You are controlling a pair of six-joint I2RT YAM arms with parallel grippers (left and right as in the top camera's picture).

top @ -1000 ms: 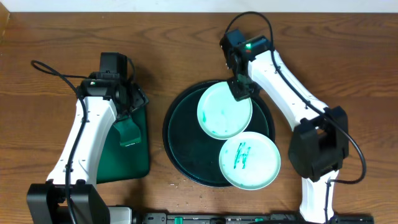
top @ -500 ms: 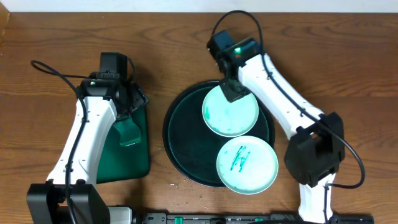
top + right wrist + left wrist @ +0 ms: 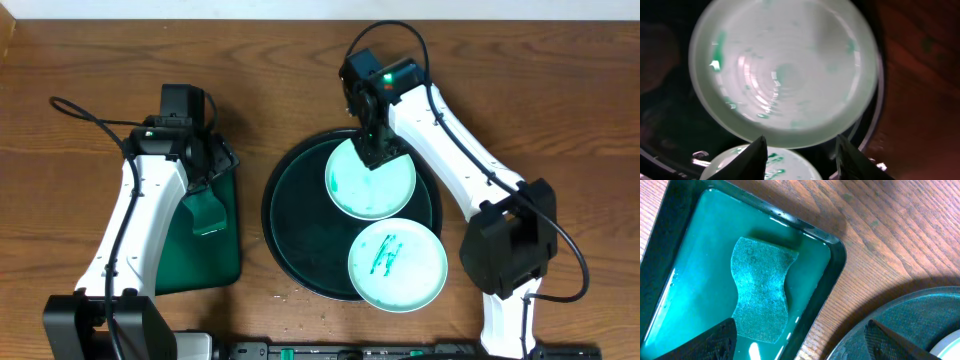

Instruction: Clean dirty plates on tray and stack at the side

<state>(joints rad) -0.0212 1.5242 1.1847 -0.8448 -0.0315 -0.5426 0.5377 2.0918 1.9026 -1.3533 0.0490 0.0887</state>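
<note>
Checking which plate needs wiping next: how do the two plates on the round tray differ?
The upper plate shows only faint green smears; the lower plate carries a bold green scribble. The upper plate sits within the rim of the tray; the lower plate overhangs it. Both are round, pale and equal in size.

— How is the left arm (image 3: 135,220) posed?
— It stretches forward from its base. The left gripper (image 3: 205,213) points down with its jaws spread wide.
— And the right?
— The right arm (image 3: 455,148) reaches forward, then bends inward toward the left. The right gripper (image 3: 376,150) points down, its dark fingers (image 3: 756,156) parted, closer together than the left's.
</note>
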